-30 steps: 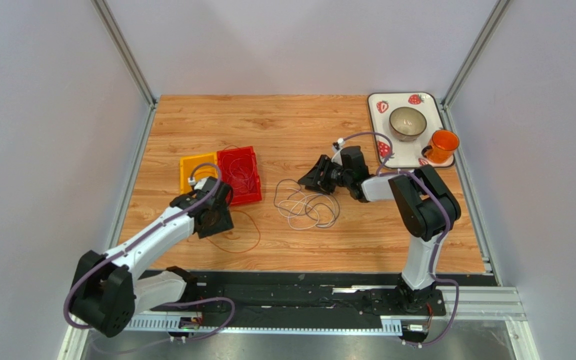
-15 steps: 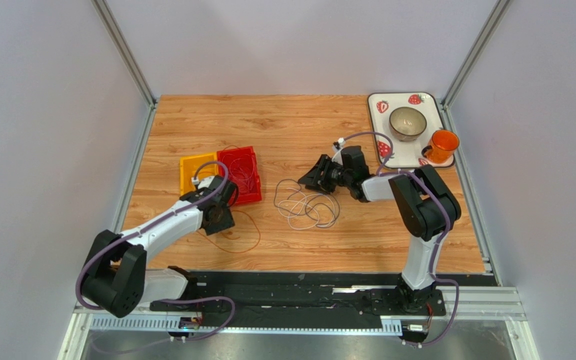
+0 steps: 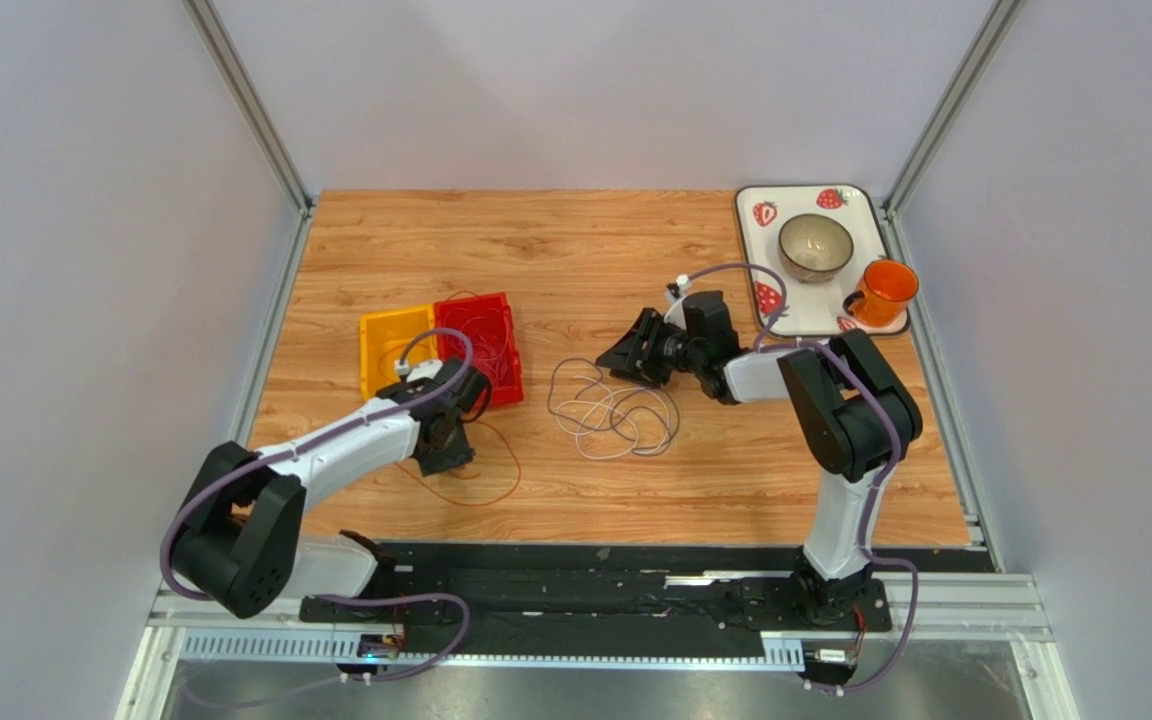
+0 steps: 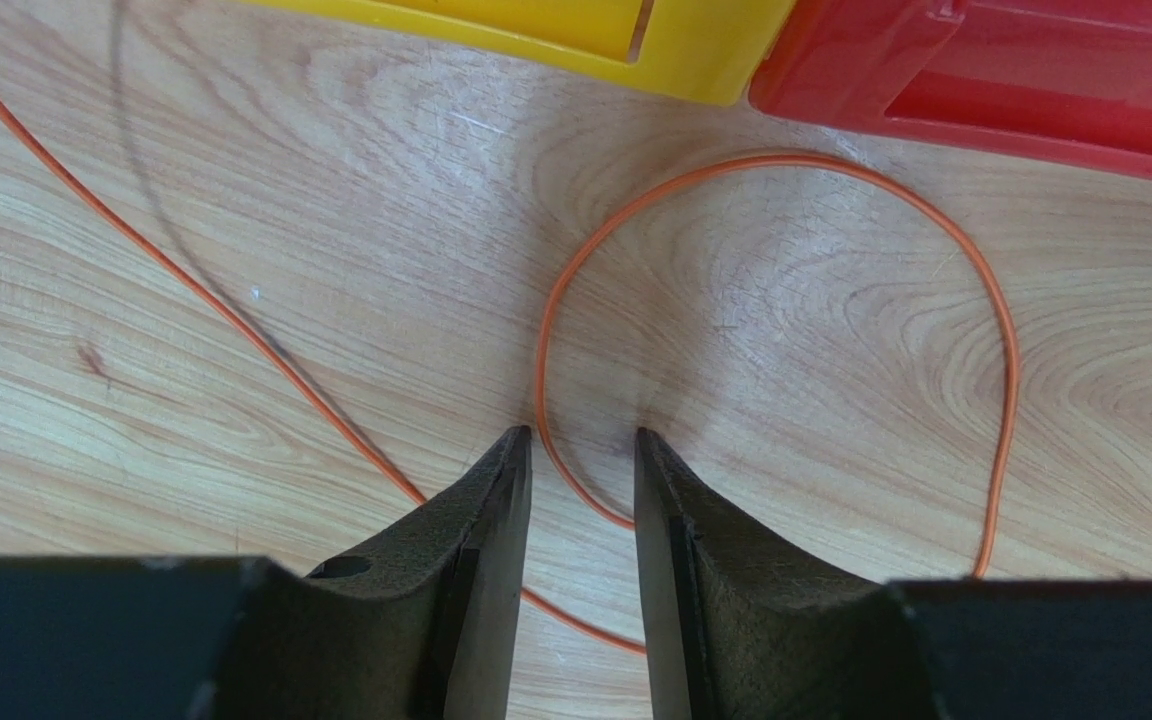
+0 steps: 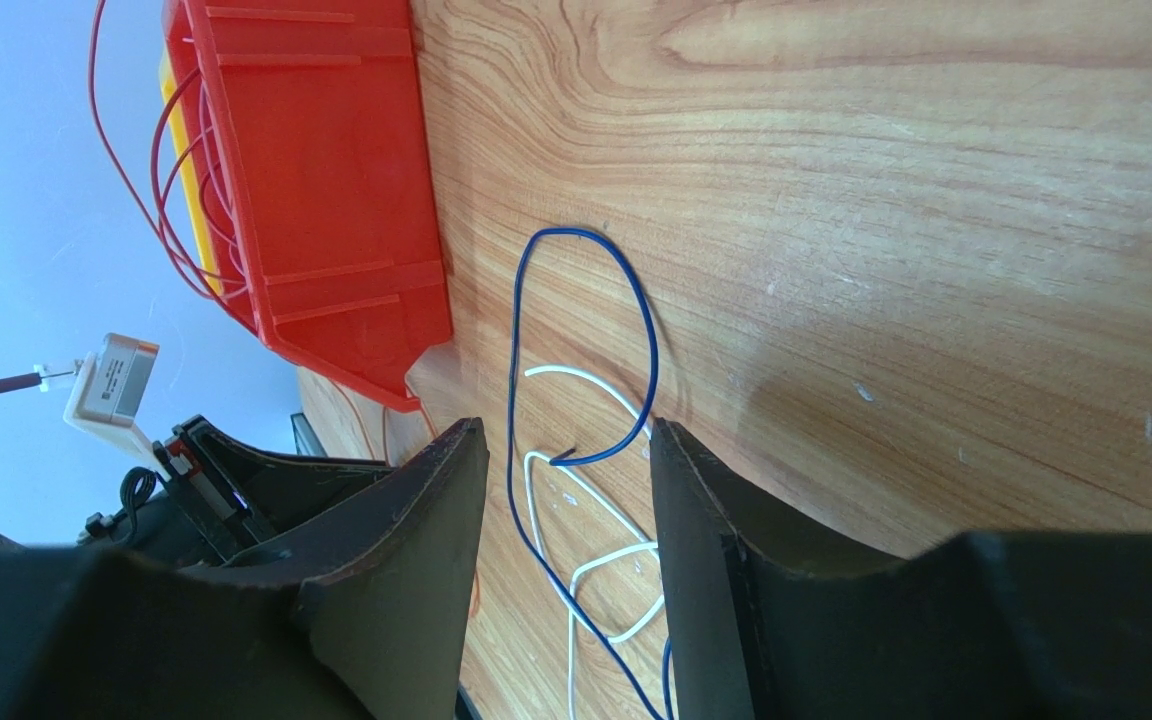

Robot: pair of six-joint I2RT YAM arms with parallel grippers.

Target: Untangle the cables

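- The left tool (image 4: 582, 443) is held low over the bench (image 3: 582, 255), toward 8 o'clock from the bench's middle. Its jaws are parted by a narrow gap.
- An orange cable (image 4: 793, 158) is laid flat on the wood. One strand is seen between the fingertips and is not pinched, and its loop is curved away toward 1 o'clock of the tool.
- Just beyond that loop, a yellow tray (image 3: 384, 342) and a red tray (image 3: 480, 345) are set side by side. Thin red cables (image 5: 162, 165) are coiled in the red one.
- Near the middle, a blue cable (image 5: 579, 231) and a white cable (image 5: 582, 374) are heaped in loose loops.
- The right tool (image 5: 560, 435) is poised at 1 o'clock of the heap, with its jaws apart and nothing gripped.
- At 2 o'clock, a plate (image 3: 793, 308) is loaded with a bowl (image 3: 815, 245) and an orange cup (image 3: 886, 288).
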